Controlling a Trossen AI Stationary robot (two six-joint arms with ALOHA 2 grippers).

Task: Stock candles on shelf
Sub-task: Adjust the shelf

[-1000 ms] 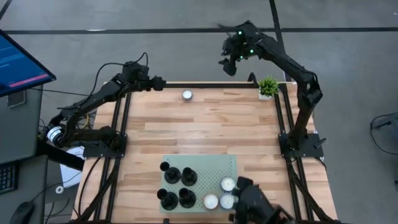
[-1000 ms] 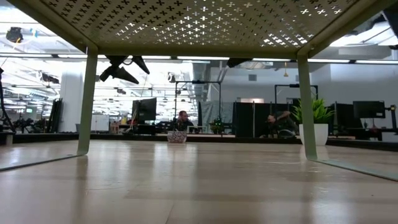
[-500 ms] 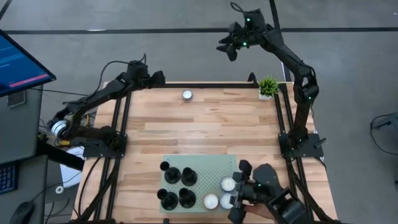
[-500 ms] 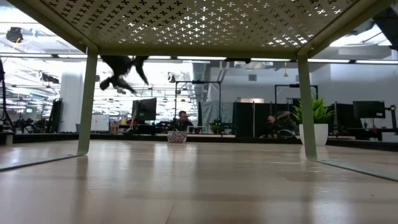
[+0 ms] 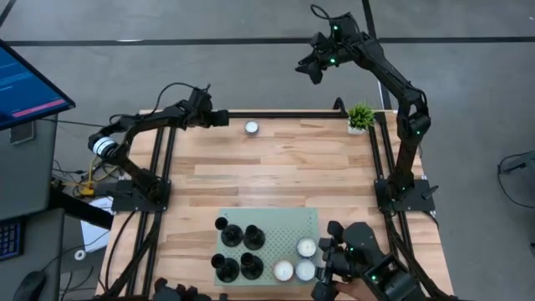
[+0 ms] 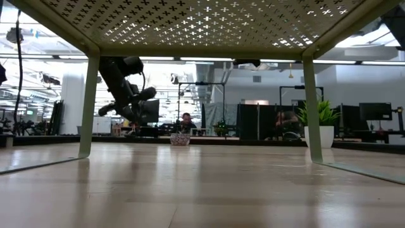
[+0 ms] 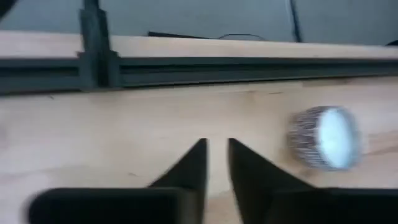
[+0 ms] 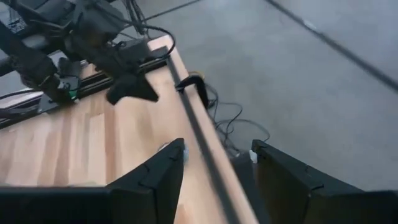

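One candle (image 5: 251,127), a small white tealight with a silvery rim, sits alone on the wood near the table's far edge; it also shows as the candle (image 7: 324,138) and the candle (image 6: 180,139). Three more candles (image 5: 298,262) stand on the pale green perforated shelf (image 5: 280,219), at its right end. My left gripper (image 5: 221,119) hovers just left of the lone candle, its fingers (image 7: 202,155) only a narrow gap apart with nothing between them. My right gripper (image 5: 311,68) hangs open beyond the far edge, its fingers (image 8: 155,171) spread wide.
Several black cylinders (image 5: 236,251) stand on the shelf's left half. A small potted plant (image 5: 360,116) is at the far right corner. A dark machine (image 5: 368,266) stands by the table's near right corner. A black rail (image 7: 186,68) runs along the far edge.
My left gripper has come down and gone toward the table's right, closer to the lone candle, and its fingers have drawn nearly together. My right gripper has drifted a little farther beyond the far edge. The dark machine at the near right has shifted.
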